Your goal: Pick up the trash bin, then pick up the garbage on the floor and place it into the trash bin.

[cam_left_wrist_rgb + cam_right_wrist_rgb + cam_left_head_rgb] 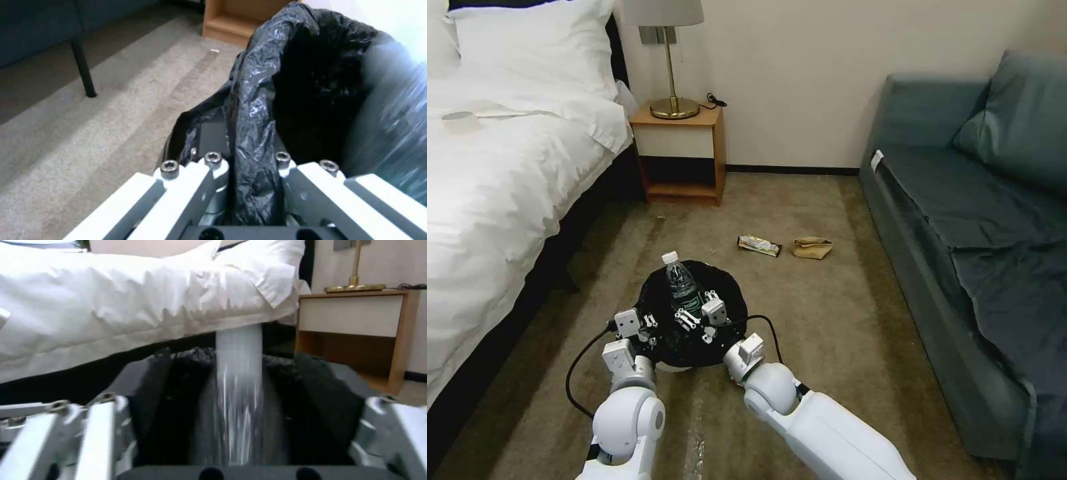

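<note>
Between the bed (500, 187) and the sofa (974, 220), the trash bin (694, 313) is being gripped at its bagged rim by the left end effector (644, 328), while the clear bottle (680, 283), clasped by the right end effector (700, 319), is being released up at the bin's mouth.
</note>
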Controlling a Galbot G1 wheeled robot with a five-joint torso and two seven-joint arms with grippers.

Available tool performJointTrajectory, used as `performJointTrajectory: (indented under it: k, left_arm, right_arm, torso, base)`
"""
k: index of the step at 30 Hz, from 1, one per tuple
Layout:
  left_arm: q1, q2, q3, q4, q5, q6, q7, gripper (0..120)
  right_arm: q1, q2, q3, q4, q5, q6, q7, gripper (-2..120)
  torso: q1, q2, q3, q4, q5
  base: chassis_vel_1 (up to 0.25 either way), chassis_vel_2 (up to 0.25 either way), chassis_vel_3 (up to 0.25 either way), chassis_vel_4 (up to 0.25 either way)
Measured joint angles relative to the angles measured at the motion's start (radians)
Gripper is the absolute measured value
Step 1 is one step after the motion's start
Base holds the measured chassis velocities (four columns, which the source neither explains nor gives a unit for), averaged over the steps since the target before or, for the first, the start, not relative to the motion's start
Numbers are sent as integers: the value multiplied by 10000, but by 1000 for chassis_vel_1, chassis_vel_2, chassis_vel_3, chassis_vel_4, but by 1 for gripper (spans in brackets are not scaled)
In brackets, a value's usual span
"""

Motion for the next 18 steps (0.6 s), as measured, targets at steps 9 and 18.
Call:
performJointTrajectory:
  k: [9,18]
  left_arm:
    - [-17,20,-3,13,-1,0,5,4]
    - [13,44,-66,-47,-16,-18,54,4]
  right_arm:
    - [23,1,192,61,-1,-71,19,99]
    - [665,230,1288,-177,-136,-1006,1141,100]
  torso:
    - [0,0,0,0,0]
    - [0,0,0,2,1]
  base:
    - [0,0,0,0]
    - [0,0,0,0]
